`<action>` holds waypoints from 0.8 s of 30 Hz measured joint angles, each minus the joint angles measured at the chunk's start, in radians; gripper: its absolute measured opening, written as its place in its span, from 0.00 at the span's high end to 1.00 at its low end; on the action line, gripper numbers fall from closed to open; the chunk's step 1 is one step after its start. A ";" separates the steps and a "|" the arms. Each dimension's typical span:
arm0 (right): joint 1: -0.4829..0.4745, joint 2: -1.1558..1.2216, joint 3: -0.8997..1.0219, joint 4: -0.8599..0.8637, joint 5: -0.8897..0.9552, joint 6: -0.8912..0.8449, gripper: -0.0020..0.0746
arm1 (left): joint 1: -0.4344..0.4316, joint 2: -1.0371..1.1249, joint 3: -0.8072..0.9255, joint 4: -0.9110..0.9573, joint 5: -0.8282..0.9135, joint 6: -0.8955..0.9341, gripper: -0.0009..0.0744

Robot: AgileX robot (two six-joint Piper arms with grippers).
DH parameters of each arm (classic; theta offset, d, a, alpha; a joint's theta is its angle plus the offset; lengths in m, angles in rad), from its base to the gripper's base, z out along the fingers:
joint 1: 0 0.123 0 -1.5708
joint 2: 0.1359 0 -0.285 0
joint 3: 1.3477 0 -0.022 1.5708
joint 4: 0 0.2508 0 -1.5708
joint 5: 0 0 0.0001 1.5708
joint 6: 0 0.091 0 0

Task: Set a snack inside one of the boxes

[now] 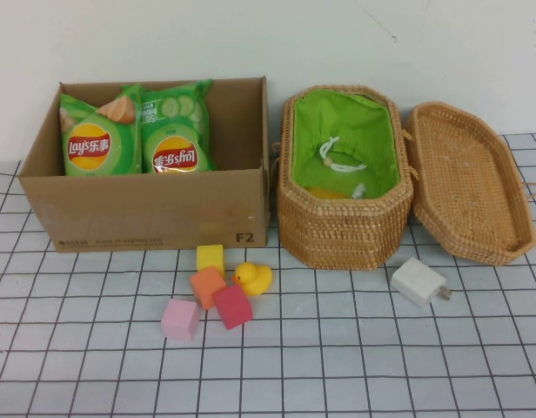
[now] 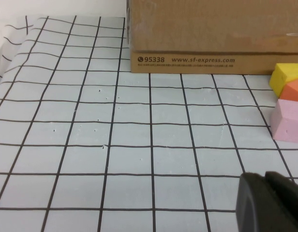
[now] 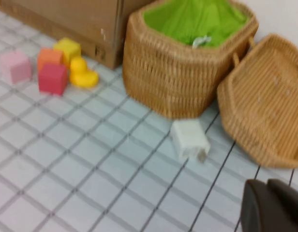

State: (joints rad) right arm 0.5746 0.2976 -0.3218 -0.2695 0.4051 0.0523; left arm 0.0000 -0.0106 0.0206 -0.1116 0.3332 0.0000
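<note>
Two green Lay's snack bags (image 1: 96,139) (image 1: 176,132) stand upright inside the open cardboard box (image 1: 155,213) at the back left. To its right is an open wicker basket (image 1: 339,222) with a green lining and a white drawstring; its lid (image 1: 466,178) leans beside it. Neither arm shows in the high view. My left gripper (image 2: 265,177) is shut and empty, low over the grid cloth in front of the cardboard box (image 2: 212,34). Over the cloth near the basket (image 3: 183,72) and lid (image 3: 265,101), my right gripper (image 3: 266,182) is also shut and empty.
In front of the cardboard box lie a yellow block (image 1: 211,257), an orange block (image 1: 207,286), a red block (image 1: 232,306), a pink block (image 1: 180,319) and a yellow rubber duck (image 1: 253,278). A white charger plug (image 1: 419,281) lies in front of the basket.
</note>
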 joint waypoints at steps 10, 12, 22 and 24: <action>-0.322 -0.220 0.139 0.122 -0.199 -0.175 0.98 | 0.000 0.000 0.000 0.000 0.002 0.000 0.99; -0.389 -0.261 0.202 0.164 -0.245 -0.198 0.98 | 0.000 0.000 0.000 0.000 0.002 0.000 0.99; -0.584 -0.307 0.349 0.233 -0.173 -0.206 0.98 | 0.000 0.000 0.000 0.000 0.002 0.000 0.99; -0.599 -0.307 0.349 0.240 -0.156 -0.206 0.98 | 0.000 0.000 0.000 0.000 0.002 -0.012 0.99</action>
State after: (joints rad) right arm -0.0247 -0.0093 0.0275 -0.0296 0.2495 -0.1539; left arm 0.0000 -0.0106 0.0206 -0.1116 0.3354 -0.0124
